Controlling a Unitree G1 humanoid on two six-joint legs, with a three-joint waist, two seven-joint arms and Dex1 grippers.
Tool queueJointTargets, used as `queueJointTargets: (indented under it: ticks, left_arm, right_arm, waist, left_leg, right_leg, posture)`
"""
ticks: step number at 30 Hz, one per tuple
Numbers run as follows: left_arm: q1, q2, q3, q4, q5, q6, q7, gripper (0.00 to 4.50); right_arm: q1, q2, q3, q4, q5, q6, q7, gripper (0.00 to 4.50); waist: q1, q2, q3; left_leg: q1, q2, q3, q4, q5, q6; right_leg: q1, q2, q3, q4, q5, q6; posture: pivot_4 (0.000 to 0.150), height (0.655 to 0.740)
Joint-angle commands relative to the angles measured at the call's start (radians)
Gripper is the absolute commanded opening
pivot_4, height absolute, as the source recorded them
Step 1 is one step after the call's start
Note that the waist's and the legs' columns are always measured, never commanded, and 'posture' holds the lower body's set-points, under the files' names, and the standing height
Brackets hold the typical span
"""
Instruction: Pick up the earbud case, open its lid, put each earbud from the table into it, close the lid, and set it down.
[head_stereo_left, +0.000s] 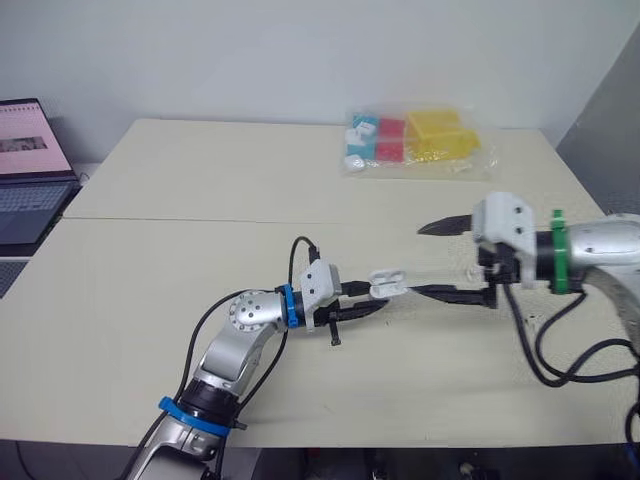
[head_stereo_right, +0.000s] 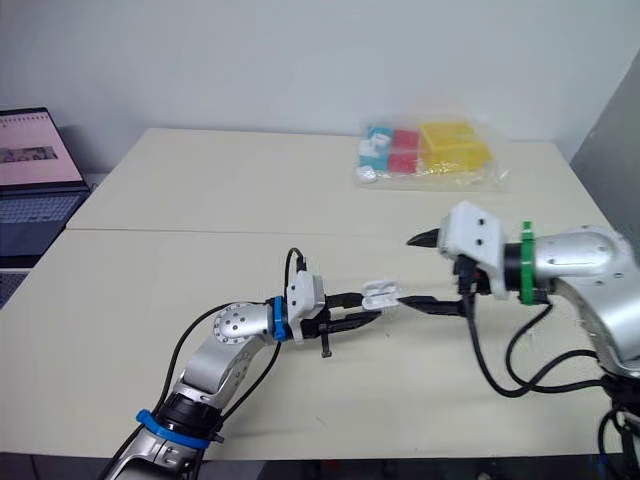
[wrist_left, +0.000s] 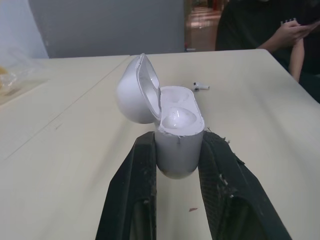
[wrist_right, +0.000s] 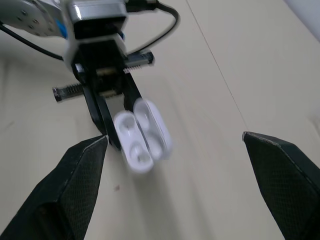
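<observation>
The earbud case (wrist_left: 177, 131) is grasped by the left jaws, which are clenched on the two sides of its lower body, so that the case sticks out past their tips. Its lid (wrist_left: 135, 90) is swung open on the hinge and leans away to one side of the body, and the hollow inside of the body is turned upward. Whether the case is lifted clear of the tabletop (head_stereo_left: 200, 200) cannot be told.

The right jaws are released and spread wide, with nothing held between them. Their tips are pointed at the left jaws, and the open case is seen just in front of them, closer to one tip than to the other. Whether that tip touches the case cannot be told.

One earbud (wrist_left: 201, 87) is seen lying on the tabletop ahead of the left jaws, past the case and apart from it.

Far beyond both jaws, a clear plastic bag (head_stereo_left: 420, 140) of coloured blocks is laid on the tabletop. An open laptop (head_stereo_left: 30, 170) is placed off to the outer side of the left jaws. A seated person (wrist_left: 270, 25) is seen beyond the tabletop's edge.
</observation>
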Motion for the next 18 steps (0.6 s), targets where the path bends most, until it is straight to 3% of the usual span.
queueJointTargets:
  ticks: [1, 5, 10, 13, 18]
  left_arm:
    - [0.001, 0.000, 0.026, -0.022, -0.005, -0.015, 0.017, 0.78]
    - [0.012, 0.004, 0.015, -0.046, 0.003, -0.021, 0.017, 0.78]
    - [0.008, 0.001, -0.004, -0.069, 0.001, -0.017, 0.005, 0.78]
    - [-0.012, -0.003, -0.010, -0.066, -0.005, -0.006, -0.012, 0.78]
    - [-0.009, 0.000, -0.018, -0.079, -0.004, 0.001, -0.018, 0.78]
  right_arm:
    - [0.107, -0.054, -0.164, -0.008, -0.009, 0.067, -0.068, 4.50]
    - [0.287, -0.044, -0.306, -0.044, -0.057, 0.152, -0.191, 4.50]
    - [0.454, 0.095, -0.397, -0.125, -0.073, 0.235, -0.352, 4.50]
    - [0.591, 0.247, -0.383, -0.116, -0.128, 0.138, -0.451, 4.50]
    - [0.652, 0.352, -0.381, -0.028, -0.193, -0.001, -0.531, 4.50]
  waist:
    - [0.002, 0.000, 0.000]
    - [0.003, 0.000, 0.000]
    - [-0.001, 0.000, 0.000]
    - [-0.001, 0.000, -0.001]
    - [-0.009, 0.003, -0.002]
  left_leg:
    - [0.000, 0.000, 0.000, 0.000, 0.000, 0.000]
    - [0.000, 0.000, 0.000, 0.000, 0.000, 0.000]
    - [0.001, 0.000, 0.000, 0.000, 0.000, 0.000]
    - [0.001, 0.001, -0.001, 0.000, 0.000, 0.000]
    - [0.001, 0.000, 0.001, 0.000, 0.000, 0.000]
  right_leg:
    - [0.000, 0.000, 0.000, 0.000, 0.000, 0.000]
    - [0.000, 0.000, 0.000, 0.000, 0.000, 0.000]
    - [0.000, 0.001, 0.001, 0.001, 0.000, 0.000]
    - [0.001, 0.002, 0.000, 0.001, 0.000, 0.000]
    - [0.001, 0.000, 0.003, 0.001, 0.001, 0.002]
  posture:
    - [0.150, 0.7287]
    - [0.150, 0.7287]
    - [0.150, 0.7287]
    - [0.150, 0.7287]
    - [0.150, 0.7287]
